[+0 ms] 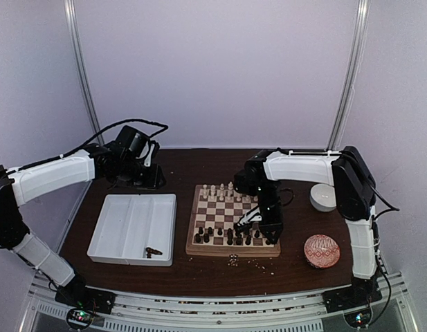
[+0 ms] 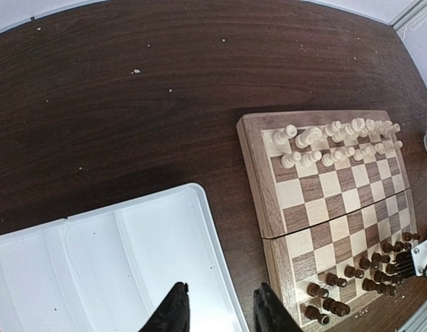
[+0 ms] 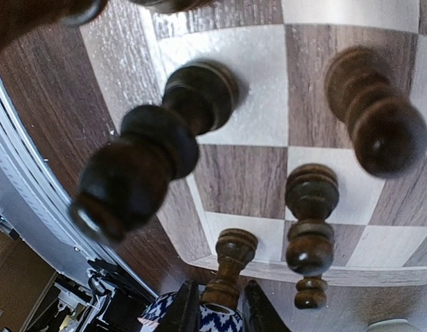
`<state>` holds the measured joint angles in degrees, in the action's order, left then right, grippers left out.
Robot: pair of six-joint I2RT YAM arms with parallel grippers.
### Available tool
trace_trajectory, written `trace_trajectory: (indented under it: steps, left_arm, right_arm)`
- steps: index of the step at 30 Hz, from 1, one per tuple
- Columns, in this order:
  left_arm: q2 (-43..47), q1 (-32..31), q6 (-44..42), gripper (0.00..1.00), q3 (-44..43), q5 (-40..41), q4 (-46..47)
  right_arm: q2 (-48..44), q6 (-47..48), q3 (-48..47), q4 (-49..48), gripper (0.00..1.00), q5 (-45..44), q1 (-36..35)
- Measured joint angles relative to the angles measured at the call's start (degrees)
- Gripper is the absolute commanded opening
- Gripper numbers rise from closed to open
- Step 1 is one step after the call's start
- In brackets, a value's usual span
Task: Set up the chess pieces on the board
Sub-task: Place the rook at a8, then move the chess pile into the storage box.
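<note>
The right claw (image 3: 216, 312) closely flanks a dark, turned wooden chessman (image 3: 228, 266) by the checkered board's (image 1: 234, 250) near edge; whether it pinches, I cannot tell. The left claw (image 2: 220, 315) gapes partway, empty, over the grained table's (image 1: 178, 173) far-left corner.

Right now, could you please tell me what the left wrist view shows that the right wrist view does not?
Only the left wrist view: the white pieces in two rows, the tray and the open left gripper. Only the right wrist view: a close look at one dark piece between the right gripper fingers, plus a patterned bowl. Both: the board and dark pieces.
</note>
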<state>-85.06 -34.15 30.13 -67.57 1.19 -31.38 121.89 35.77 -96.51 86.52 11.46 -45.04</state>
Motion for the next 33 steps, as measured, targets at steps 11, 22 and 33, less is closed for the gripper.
trace_trajectory:
  steps: [11, 22, 33]
  left_arm:
    - [-0.02, 0.00, 0.42, 0.32, 0.61, -0.55, -0.15]
    - [6.93, -1.44, -2.67, 0.28, 5.03, -4.13, -10.45]
    - [4.31, -13.44, -3.48, 0.23, 6.08, -4.98, -26.08]
  right_arm:
    - [-0.66, -0.02, -0.98, 0.09, 0.33, 0.39, 0.00]
    - [-19.28, 2.23, 5.31, 0.28, 0.46, 2.95, 2.25]
    - [-34.27, 0.92, 16.83, -15.45, 0.45, 13.33, 16.09]
